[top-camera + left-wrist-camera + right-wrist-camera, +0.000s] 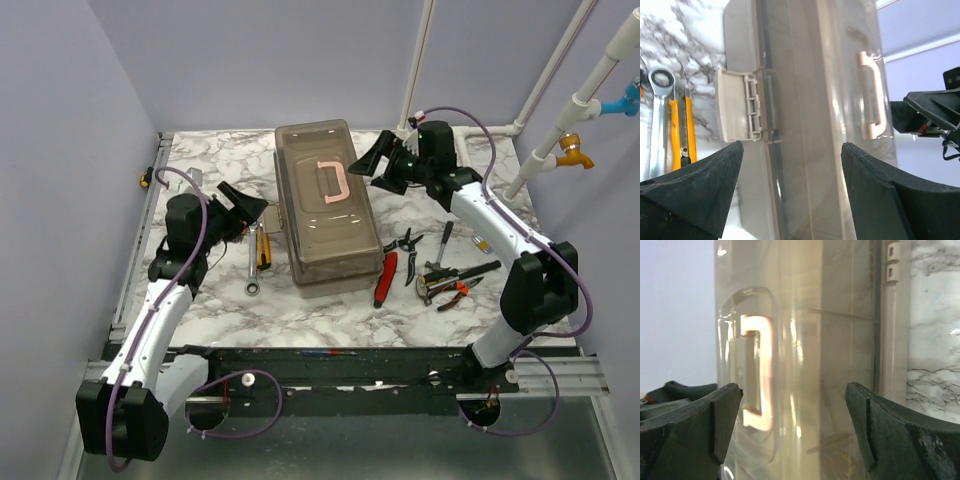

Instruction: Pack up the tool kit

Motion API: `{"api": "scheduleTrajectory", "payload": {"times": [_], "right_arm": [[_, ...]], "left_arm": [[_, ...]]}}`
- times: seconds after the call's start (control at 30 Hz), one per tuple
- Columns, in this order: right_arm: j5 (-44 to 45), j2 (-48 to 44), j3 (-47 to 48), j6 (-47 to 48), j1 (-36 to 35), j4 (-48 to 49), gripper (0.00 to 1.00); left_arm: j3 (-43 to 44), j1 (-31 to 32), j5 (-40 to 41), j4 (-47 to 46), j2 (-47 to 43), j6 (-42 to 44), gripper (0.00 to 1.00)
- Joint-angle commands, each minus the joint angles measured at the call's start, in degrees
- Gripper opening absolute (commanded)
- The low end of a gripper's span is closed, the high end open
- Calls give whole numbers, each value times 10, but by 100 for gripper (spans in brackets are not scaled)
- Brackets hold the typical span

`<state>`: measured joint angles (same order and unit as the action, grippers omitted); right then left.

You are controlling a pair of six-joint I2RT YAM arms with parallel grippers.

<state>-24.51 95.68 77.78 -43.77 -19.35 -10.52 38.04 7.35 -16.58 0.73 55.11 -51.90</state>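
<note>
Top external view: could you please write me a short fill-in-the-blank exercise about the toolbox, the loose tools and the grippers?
1. The handle on top of the toolbox is coloured ____.
2. The wrench lies on the table on the toolbox's ____ side.
3. The red-handled cutter lies on the toolbox's ____ side.
4. The left gripper and the right gripper are both ____.

Missing words: pink; left; right; open

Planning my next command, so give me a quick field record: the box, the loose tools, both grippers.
toolbox: mid-table, lid shut, pink handle on top
left gripper: open, empty, facing box's left side
right gripper: open, empty, facing box's right side
left of box: wrench, yellow knife
right of box: red cutter, pliers, hammer
loose tools: all lying on the table
</note>
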Motion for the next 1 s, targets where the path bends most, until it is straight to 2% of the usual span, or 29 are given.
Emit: {"api": "scheduleTrajectory", "payload": {"times": [0.0, 0.17, 0.37, 0.47, 0.73, 0.97], "right_arm": [[70, -46, 64, 70, -4, -104, 96], [165, -31, 157, 107, -33, -220, 93], [329, -23, 204, 133, -89, -271, 88], [419, 6, 251, 169, -122, -318, 88], [592, 124, 383, 202, -223, -414, 88], [683, 204, 433, 212, -270, -469, 89]], "left_arm": [[140, 10, 14, 151, -11, 87, 81], [289, 74, -6, 233, 73, 117, 81], [373, 146, -3, 237, 156, 96, 79], [408, 158, -7, 242, 194, 85, 78], [448, 150, 14, 266, 253, 88, 80], [370, 112, 29, 212, 230, 48, 80]]}}
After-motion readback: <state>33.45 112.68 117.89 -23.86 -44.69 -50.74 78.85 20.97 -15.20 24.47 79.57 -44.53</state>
